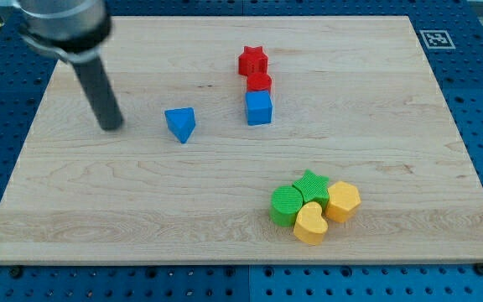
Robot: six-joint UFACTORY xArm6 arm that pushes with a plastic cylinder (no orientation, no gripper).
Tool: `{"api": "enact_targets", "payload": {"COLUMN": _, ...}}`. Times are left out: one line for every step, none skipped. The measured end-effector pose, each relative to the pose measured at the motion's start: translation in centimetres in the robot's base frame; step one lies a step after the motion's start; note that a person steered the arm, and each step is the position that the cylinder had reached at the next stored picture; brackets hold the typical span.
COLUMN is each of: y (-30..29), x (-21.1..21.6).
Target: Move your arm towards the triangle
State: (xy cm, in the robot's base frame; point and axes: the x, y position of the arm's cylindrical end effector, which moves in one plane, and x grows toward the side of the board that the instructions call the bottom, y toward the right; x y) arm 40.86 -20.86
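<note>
A blue triangle block [180,123] lies on the wooden board, left of centre. My tip [111,127] rests on the board at the view's left of the triangle, a short gap away, not touching it. The dark rod rises up and to the left from the tip to the top left corner.
A red star [252,60], a small red block [259,81] and a blue cube [259,108] stand in a column right of the triangle. A green cylinder [287,205], green star [311,185], yellow hexagon [343,200] and yellow heart [310,225] cluster at the lower right.
</note>
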Motion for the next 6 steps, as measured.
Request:
{"api": "enact_targets", "payload": {"y": 1.4, "x": -5.0}}
{"api": "enact_targets", "payload": {"y": 2.5, "x": -5.2}}
{"api": "enact_targets", "payload": {"y": 2.5, "x": -5.2}}
{"api": "enact_targets", "payload": {"y": 3.1, "x": -4.1}}
{"api": "enact_targets", "payload": {"y": 4.1, "x": -3.3}}
{"api": "enact_targets", "payload": {"y": 5.7, "x": -1.8}}
